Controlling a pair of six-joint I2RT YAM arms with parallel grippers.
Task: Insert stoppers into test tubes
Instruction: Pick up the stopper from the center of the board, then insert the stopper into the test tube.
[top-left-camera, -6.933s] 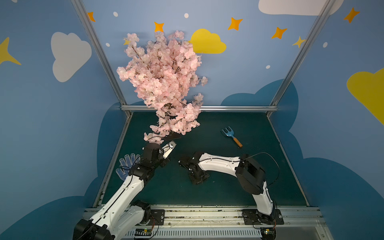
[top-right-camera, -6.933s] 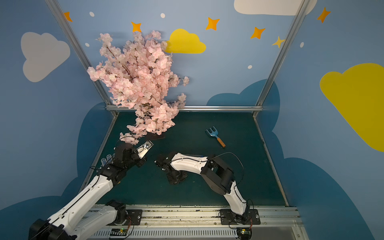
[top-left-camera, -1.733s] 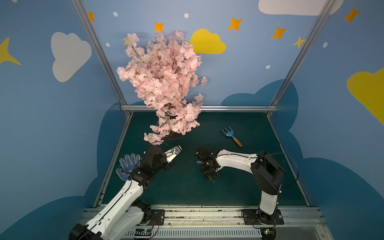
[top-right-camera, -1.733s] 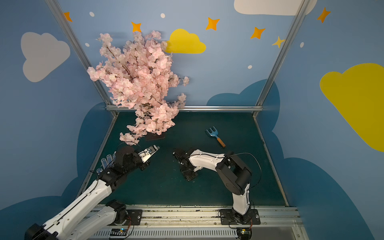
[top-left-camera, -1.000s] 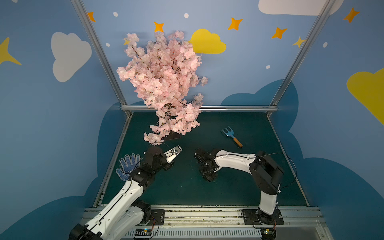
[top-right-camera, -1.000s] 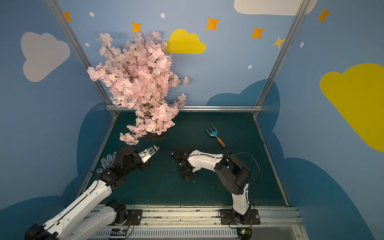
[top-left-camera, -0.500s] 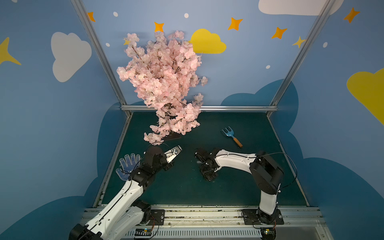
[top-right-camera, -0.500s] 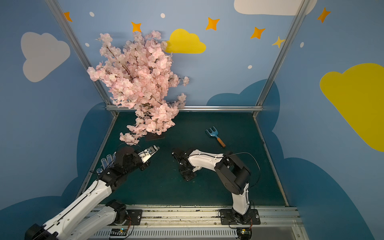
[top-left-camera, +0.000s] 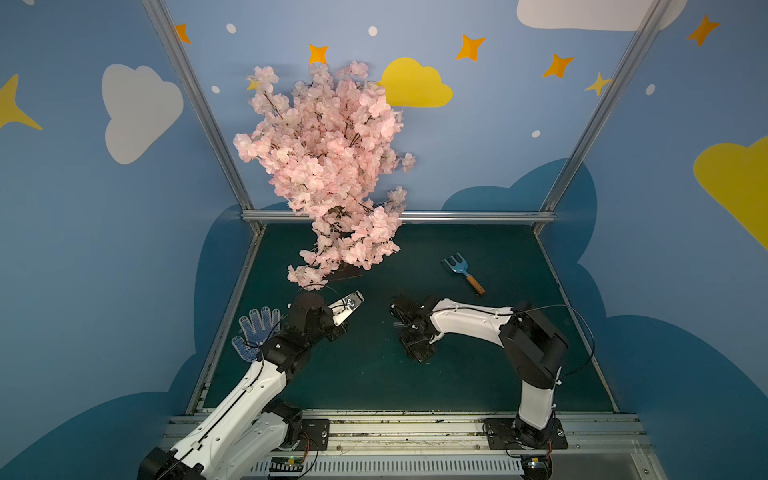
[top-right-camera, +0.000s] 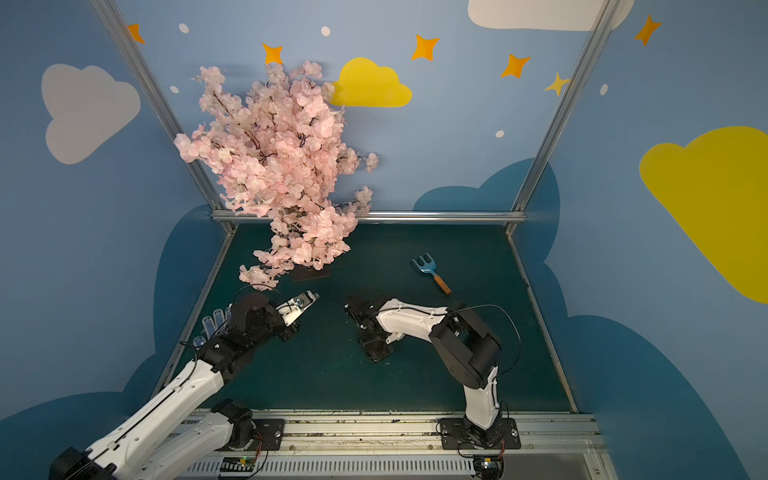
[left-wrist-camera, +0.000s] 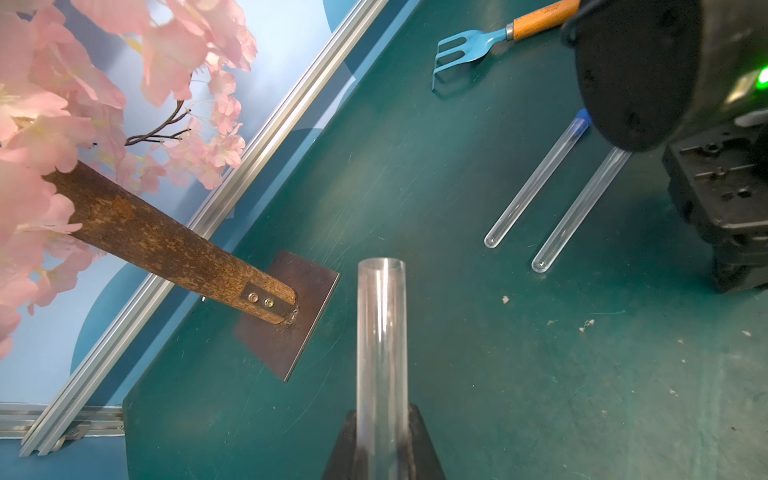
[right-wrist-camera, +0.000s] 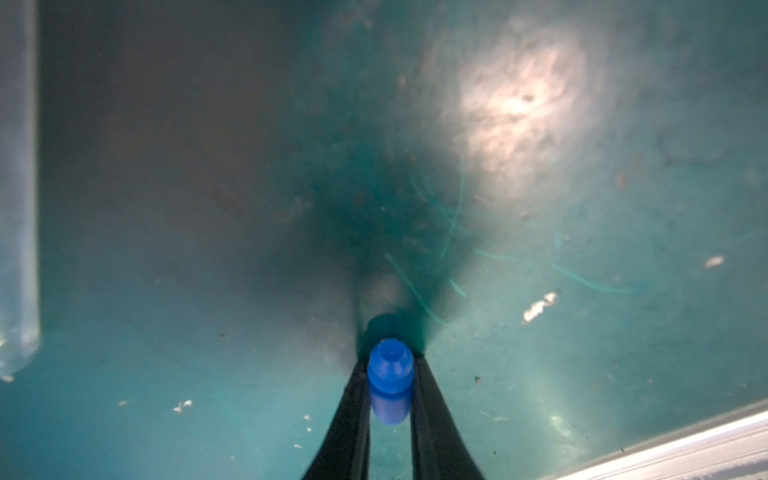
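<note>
Currently pinching a blue stopper (right-wrist-camera: 390, 376) from both sides in the right gripper (right-wrist-camera: 390, 358), low over the green mat (left-wrist-camera: 498, 374). Clamping a clear tube (left-wrist-camera: 381, 332) in the left gripper (left-wrist-camera: 382, 415), open end forward. Lying on mat side by side: capped tube (left-wrist-camera: 540, 178), third tube (left-wrist-camera: 579, 212), mouth hidden.

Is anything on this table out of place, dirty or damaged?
Nothing looks damaged or spilled; the held test tube and stopper look intact. Pale crumbs litter the green mat, and a garden fork on it and a dotted glove at its edge seem unrelated to tube work.
</note>
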